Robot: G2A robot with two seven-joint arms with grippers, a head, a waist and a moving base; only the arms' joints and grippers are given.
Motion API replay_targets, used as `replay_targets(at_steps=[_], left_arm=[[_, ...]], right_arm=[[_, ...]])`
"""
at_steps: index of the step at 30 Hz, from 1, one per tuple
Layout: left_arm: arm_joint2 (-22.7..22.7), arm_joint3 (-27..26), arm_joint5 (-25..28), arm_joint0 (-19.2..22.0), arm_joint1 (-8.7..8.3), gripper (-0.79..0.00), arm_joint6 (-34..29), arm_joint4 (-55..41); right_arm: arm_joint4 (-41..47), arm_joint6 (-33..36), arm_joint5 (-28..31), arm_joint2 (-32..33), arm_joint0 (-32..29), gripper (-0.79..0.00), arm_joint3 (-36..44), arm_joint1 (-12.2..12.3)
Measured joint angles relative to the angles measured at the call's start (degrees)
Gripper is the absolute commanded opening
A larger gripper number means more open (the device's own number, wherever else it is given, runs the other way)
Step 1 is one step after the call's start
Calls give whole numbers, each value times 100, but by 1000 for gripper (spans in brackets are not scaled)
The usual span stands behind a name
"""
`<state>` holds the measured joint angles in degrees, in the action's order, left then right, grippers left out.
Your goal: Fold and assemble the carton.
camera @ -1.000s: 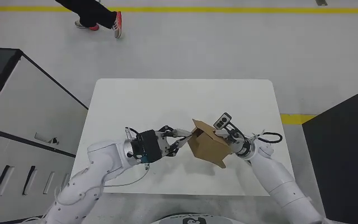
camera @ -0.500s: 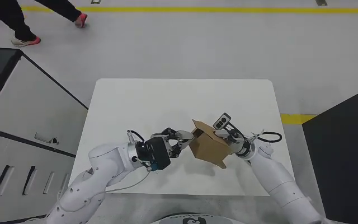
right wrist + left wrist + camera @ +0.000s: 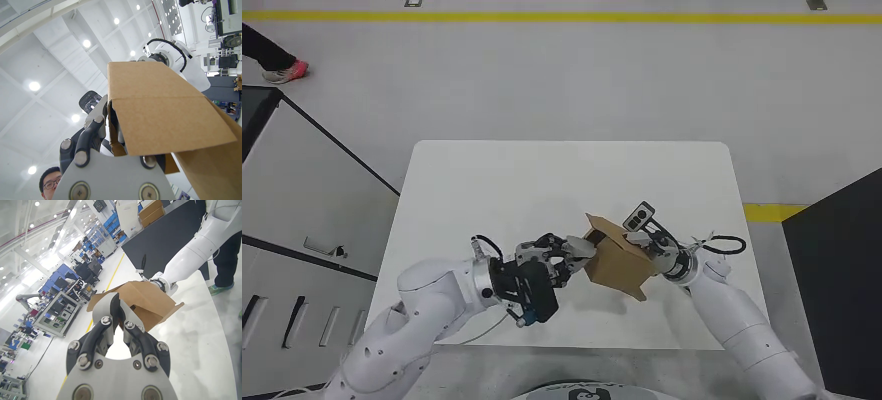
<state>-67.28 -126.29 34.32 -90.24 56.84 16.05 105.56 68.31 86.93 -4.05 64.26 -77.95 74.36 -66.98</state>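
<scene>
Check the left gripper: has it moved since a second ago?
Yes. The left gripper swung its wrist end toward the near edge of the table, jaws staying at the carton.

White tabletop (image 3: 572, 175), rectangular with rounded corners, smooth and matte. Toward the near edge, slightly right of middle, a brown carton (image 3: 617, 260) tilted over the surface, open flaps spread, soft shadow beneath. Lowest flap corner well clear of the surface.
</scene>
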Motion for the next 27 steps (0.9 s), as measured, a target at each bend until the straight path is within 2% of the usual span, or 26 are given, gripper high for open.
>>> replay_targets(at_steps=[5,10,21,27], left_arm=[[262,-36,-39,137,29,-785,-344,236],[367,-33,-80,226,46,-785,-405,256],[145,-78,-166,154,10,-785,-226,234],[153,-79,-253,140,10,-785,-392,322]], right_arm=[[0,0,0,0,0,-785,0,0],[0,0,0,0,0,-785,0,0],[0,0,0,0,0,-785,0,0],[0,0,0,0,0,-785,0,0]])
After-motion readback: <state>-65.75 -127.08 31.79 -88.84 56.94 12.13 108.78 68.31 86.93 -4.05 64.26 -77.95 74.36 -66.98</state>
